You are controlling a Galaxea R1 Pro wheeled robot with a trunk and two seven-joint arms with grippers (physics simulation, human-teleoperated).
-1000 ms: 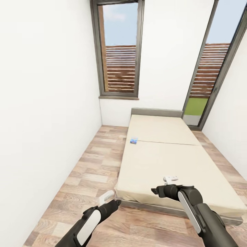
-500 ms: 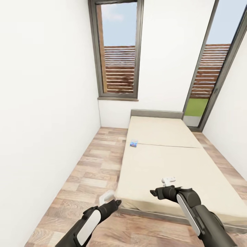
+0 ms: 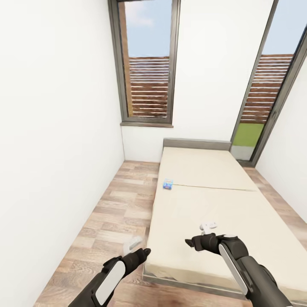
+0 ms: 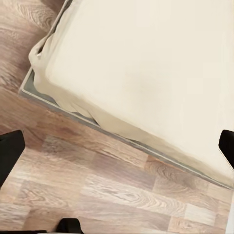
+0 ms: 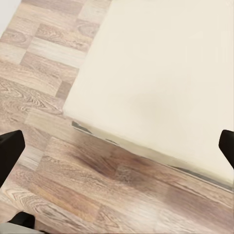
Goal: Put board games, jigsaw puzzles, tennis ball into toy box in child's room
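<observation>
A small blue board game box [image 3: 167,184] lies on the cream bed [image 3: 204,204], near its left edge about halfway along. My left gripper [image 3: 147,252] hovers over the floor just short of the bed's near left corner. The left wrist view shows its dark fingers spread wide [image 4: 117,146] with nothing between them, over that corner of the mattress. My right gripper [image 3: 188,242] hangs above the bed's near end, and it too is open and empty [image 5: 117,146]. The table, toy box, puzzles and ball are out of view.
A white wall [image 3: 51,149] runs close along the left, leaving a strip of wood floor [image 3: 123,204] beside the bed. A tall window [image 3: 147,64] stands in the far wall. A glass door [image 3: 264,102] is at the far right.
The whole view has shifted: the camera has moved closer to the bed and turned slightly. Both arms keep the same pose, and the blue box has stayed put.
</observation>
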